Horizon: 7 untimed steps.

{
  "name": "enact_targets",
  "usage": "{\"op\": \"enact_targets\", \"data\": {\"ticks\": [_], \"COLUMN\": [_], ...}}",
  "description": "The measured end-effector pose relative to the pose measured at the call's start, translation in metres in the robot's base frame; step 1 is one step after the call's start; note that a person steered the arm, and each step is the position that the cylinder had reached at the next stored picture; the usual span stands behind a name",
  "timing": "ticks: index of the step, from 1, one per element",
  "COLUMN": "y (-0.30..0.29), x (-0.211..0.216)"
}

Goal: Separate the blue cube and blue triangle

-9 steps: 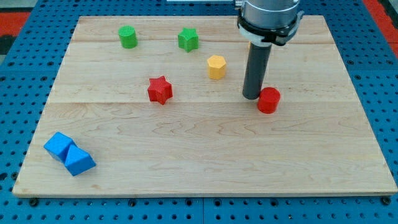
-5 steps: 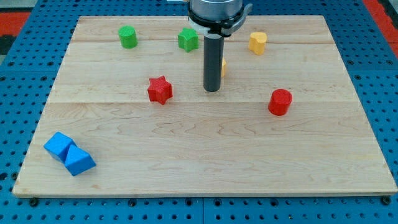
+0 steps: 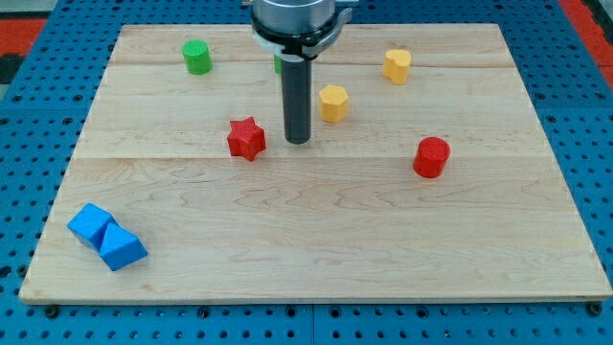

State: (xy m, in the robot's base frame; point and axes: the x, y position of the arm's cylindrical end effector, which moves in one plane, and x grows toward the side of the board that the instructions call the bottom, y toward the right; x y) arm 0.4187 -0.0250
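Camera view: my tip [image 3: 299, 141] stands between the red star [image 3: 246, 138] and yellow block [image 3: 332, 103], touching neither. Blue cube [image 3: 91, 224] and blue triangle [image 3: 122, 248] touch, far lower-left by the board [image 3: 316, 259] corner, bare wood between.

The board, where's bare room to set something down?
Bare wood runs along the view's bottom, from the blue cube and blue triangle rightward, below the red cylinder. It is crowded up top around my tip, the red star and yellow hexagon.
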Motion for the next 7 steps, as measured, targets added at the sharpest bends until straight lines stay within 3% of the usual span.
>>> {"op": "enact_targets", "data": {"ticks": [2,3,4,5,7], "y": [-0.052,-0.051,-0.089,-0.168,-0.224], "x": [0.083,0.177,0.200,0.175,0.186]}}
